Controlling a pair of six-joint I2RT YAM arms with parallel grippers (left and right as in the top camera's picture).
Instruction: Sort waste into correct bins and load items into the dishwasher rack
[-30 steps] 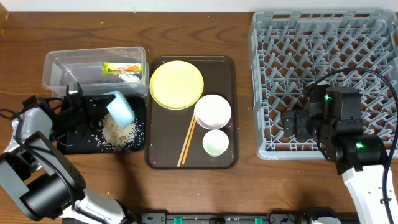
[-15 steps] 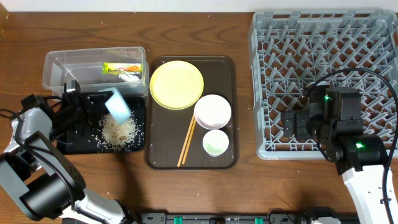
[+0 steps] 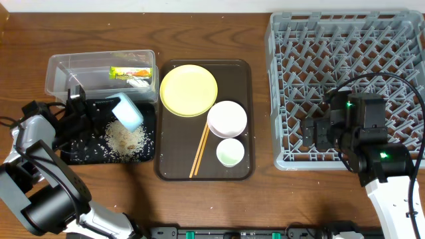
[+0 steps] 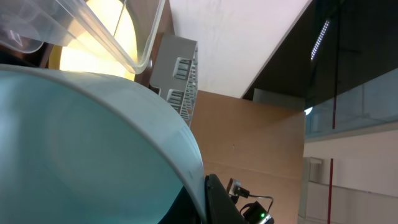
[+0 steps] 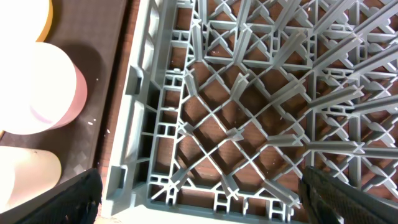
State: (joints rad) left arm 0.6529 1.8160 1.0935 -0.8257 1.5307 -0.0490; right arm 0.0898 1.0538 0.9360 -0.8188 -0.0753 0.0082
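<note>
My left gripper (image 3: 105, 111) is shut on the rim of the light blue bowl (image 3: 127, 111) and holds it tilted above the black tray (image 3: 149, 113). White rice grains (image 3: 123, 139) lie in a heap and scattered in that tray. In the left wrist view the bowl (image 4: 93, 143) fills the lower left of the frame, with one finger (image 4: 221, 199) against its rim. The printed wrapper (image 3: 131, 72) lies in the clear tub (image 3: 66, 73). The yellow plate (image 3: 188, 89), white bowl (image 3: 227, 119), pale cup (image 3: 230, 153) and chopsticks (image 3: 199, 149) are on the brown tray. My right gripper (image 3: 310, 133) (image 5: 211, 199) is open and empty over the grey rack's (image 3: 345, 60) front left corner.
The dark brown serving tray (image 3: 246, 73) lies between the bins and the rack. In the right wrist view the rack's left wall (image 5: 134, 124) is beside the white bowl (image 5: 43, 87) and the cup (image 5: 25, 177). Bare wooden table runs along the front.
The blue bowl has shifted slightly up and left over the black tray. More rice grains lie scattered on the tray's left side. The right arm has not moved.
</note>
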